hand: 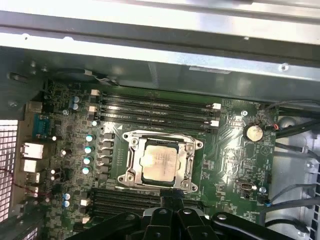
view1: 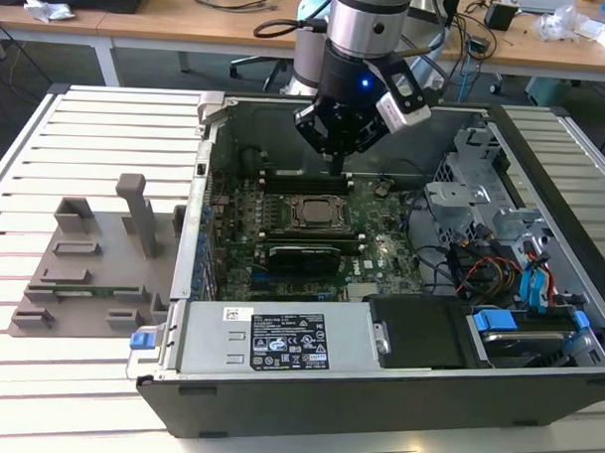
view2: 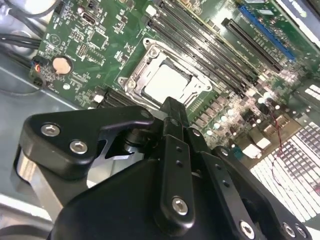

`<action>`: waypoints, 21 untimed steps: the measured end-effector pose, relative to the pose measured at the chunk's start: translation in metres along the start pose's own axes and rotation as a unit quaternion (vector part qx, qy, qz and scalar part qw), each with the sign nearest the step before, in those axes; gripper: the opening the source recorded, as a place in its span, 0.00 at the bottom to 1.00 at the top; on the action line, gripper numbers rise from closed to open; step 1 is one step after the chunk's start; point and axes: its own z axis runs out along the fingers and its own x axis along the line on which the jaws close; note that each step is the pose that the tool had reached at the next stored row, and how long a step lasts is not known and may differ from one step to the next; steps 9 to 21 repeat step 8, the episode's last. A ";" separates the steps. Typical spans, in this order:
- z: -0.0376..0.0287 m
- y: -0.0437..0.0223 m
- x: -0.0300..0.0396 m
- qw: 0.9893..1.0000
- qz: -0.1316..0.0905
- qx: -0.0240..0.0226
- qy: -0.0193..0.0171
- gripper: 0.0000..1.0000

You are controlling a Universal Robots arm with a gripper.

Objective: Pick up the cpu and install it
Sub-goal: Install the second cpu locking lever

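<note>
The cpu (hand: 159, 162) lies flat inside the metal-framed socket (hand: 191, 148) on the green motherboard (hand: 227, 160), its silvery top clear in both wrist views (view2: 167, 82). The exterior view adds the open computer case (view1: 276, 405) on a slatted desk (view1: 77, 129), with a grey fixture (view1: 93, 259) towards that view's left. The gripper (view1: 336, 166) hangs from the arm straight above the board, just behind the socket, holding nothing; its jaws (view2: 172, 112) look drawn together.
</note>
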 end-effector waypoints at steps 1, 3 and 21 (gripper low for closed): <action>-0.0023 0.0000 0.0000 1.000 0.000 0.000 0.000 0.11; -0.0024 0.0000 0.0000 1.000 0.000 0.000 0.000 0.11; -0.0030 0.0000 0.0001 1.000 0.000 0.000 0.000 0.11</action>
